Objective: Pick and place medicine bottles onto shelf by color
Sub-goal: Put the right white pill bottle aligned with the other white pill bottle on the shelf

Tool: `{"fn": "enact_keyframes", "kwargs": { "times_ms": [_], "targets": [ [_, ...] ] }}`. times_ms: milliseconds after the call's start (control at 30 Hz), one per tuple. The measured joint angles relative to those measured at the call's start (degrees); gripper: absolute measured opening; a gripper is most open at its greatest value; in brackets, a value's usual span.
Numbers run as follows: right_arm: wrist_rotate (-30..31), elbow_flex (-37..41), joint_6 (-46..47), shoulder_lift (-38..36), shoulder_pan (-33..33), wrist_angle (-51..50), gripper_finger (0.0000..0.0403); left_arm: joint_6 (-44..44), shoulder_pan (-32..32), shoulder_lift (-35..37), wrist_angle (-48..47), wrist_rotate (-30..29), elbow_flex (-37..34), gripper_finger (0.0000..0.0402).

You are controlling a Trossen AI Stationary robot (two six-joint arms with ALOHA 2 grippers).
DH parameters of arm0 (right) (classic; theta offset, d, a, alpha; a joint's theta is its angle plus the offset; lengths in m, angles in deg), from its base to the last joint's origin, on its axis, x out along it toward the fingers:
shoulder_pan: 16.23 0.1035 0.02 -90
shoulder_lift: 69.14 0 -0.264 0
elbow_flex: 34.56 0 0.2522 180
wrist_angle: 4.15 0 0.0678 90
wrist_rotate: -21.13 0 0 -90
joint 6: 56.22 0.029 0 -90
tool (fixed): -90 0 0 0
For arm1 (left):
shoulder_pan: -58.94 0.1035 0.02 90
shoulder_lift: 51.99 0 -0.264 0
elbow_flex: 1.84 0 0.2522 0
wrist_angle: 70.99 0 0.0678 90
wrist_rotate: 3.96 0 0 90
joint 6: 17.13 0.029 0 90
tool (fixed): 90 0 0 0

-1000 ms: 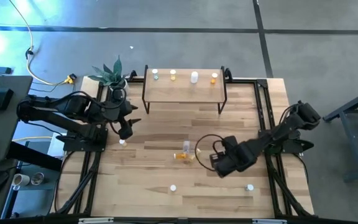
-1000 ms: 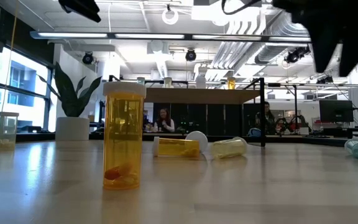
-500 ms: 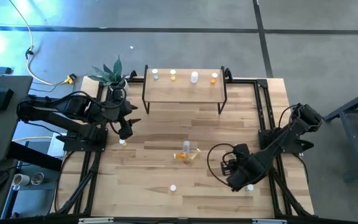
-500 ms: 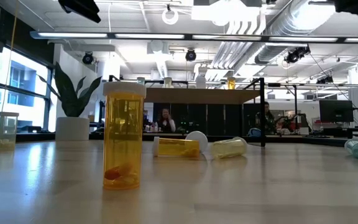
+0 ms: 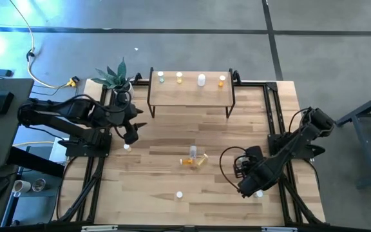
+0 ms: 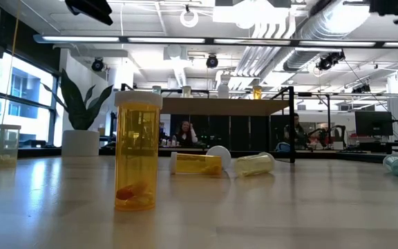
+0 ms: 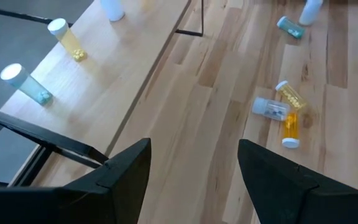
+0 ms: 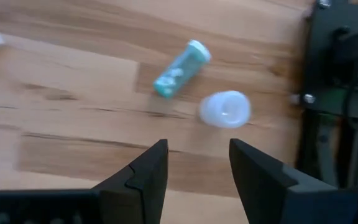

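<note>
The shelf point(image 5: 190, 92) stands at the table's far middle, with a green point(image 5: 161, 77), a yellow point(image 5: 179, 78), a white point(image 5: 201, 79) and an orange bottle point(image 5: 221, 80) upright on its top. An orange bottle point(image 6: 137, 149) stands near the front edge. A yellow and an orange bottle point(image 5: 192, 158) lie at mid-table. My right gripper point(image 8: 197, 165) is open above a green bottle point(image 8: 180, 68) lying on its side and a white-capped one point(image 8: 224, 109) at the near right. My left gripper point(image 7: 194, 168) is open, held up at the left point(image 5: 131, 134).
A pale bottle point(image 5: 127, 147) stands under my left gripper. A potted plant point(image 5: 114, 76) sits at the far left corner. Black frame rails point(image 5: 277, 129) run along the table's left and right sides. Bare wood lies between the shelf and the mid-table bottles.
My right gripper has gone from beside the mid-table bottles toward the table's near right corner, and now hangs over the green bottle there. Its fingers stay open. No bottle has moved.
</note>
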Motion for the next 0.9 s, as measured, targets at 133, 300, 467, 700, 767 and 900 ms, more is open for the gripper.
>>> {"fn": "enact_keyframes", "kwargs": {
  "times_ms": [133, 300, 467, 700, 767, 900],
  "targets": [
    [-1.45, 2.91, -0.19, 0.00, 0.80, 1.08, 0.0162, 0.00, 0.09, -0.76, 0.11, -0.23, -0.04, 0.0230],
    [-1.11, 6.73, 2.97, -1.62, 3.10, 2.80, 0.0162, -3.10, 0.28, -2.17, 0.10, -1.13, -0.04, 0.0230],
    [1.54, 12.15, 7.55, -6.82, 5.68, 4.65, 0.0162, -4.32, 0.31, -3.95, 0.14, -1.30, -0.04, 0.0230],
    [3.39, 18.90, 7.44, -16.20, 6.02, 7.56, 0.0162, -4.33, 0.31, -6.54, 0.12, -1.50, -0.04, 0.0230],
    [3.56, 20.70, 6.55, -18.90, 6.02, 9.41, 0.0163, -4.33, 0.31, -7.01, 0.14, -1.50, -0.04, 0.0230],
    [3.58, 24.62, 4.82, -23.40, 6.02, 13.95, 0.0176, -4.47, 0.31, -7.35, 0.14, -1.50, -0.04, 0.0230]
  ]
}}
